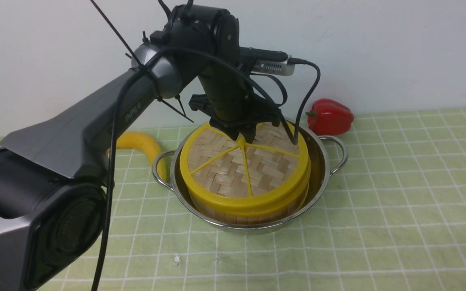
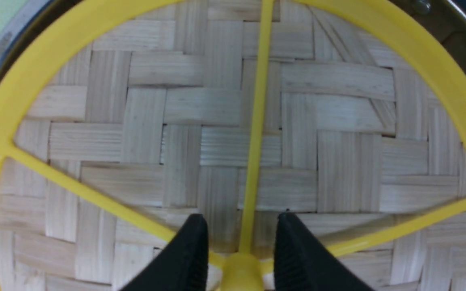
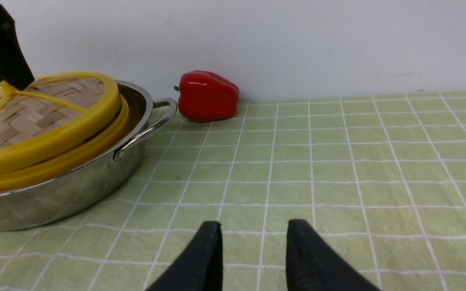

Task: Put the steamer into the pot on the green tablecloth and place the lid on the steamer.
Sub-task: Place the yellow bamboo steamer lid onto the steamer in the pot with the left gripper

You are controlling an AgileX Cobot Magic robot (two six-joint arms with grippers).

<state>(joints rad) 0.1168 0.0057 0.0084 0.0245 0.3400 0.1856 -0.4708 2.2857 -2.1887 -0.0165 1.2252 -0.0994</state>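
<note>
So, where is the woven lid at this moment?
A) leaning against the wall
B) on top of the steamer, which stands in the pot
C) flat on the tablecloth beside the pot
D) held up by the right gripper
B: the lid rests on the steamer inside the pot, with the left gripper at its hub.

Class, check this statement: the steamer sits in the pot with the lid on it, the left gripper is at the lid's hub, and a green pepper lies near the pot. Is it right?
No: the pepper is red, not green, as the front view shows. The steamer does sit in the pot with the lid on it, the left gripper at its hub.
</note>
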